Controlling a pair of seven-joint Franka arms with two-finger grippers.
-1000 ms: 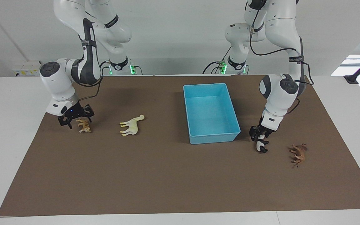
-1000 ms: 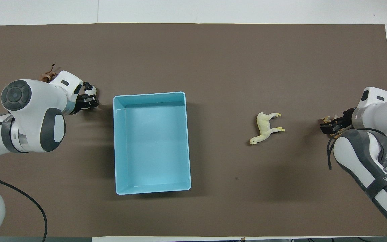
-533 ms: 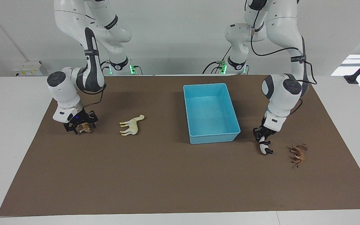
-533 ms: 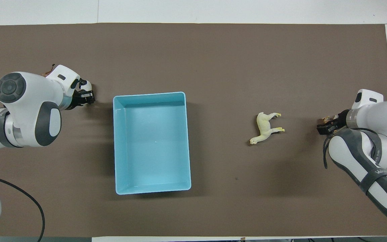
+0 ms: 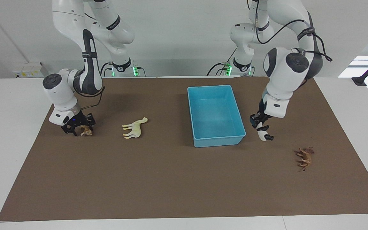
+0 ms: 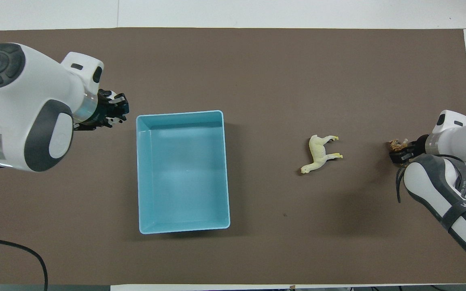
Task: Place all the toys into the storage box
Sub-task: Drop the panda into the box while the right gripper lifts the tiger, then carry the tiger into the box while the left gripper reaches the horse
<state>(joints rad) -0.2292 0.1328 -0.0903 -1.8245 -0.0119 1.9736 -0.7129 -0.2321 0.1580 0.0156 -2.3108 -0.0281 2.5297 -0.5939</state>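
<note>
Four toys: none of them lies in the storage box (image 5: pixel 216 140) (image 6: pixel 142 169).
Left gripper (image 5: pixel 260 127) (image 6: pixel 113 113): raised above the brown mat (image 5: pixel 171 179) (image 6: pixel 257 60), just beside the box's corner farthest from the robots at the left arm's end; fingers clenched on the panda (image 5: pixel 263 134), which hangs below them clear of the mat.
Right gripper (image 5: pixel 79 126) (image 6: pixel 403 151): low at the mat near the right arm's end, fingers set around the tiger (image 5: pixel 86 131) (image 6: pixel 396 144); whether they press it, I cannot tell.
Cream long-necked animal (image 5: pixel 135 127) (image 6: pixel 320 153): lying on its side on the mat, between the tiger and the box, apart from both.
Reddish-brown horned animal (image 5: pixel 304 157): on the mat toward the left arm's end, farther from the robots than the box; the left arm hides it from overhead.
Storage box: open, nothing inside, nearer the left arm's end than the right's.
</note>
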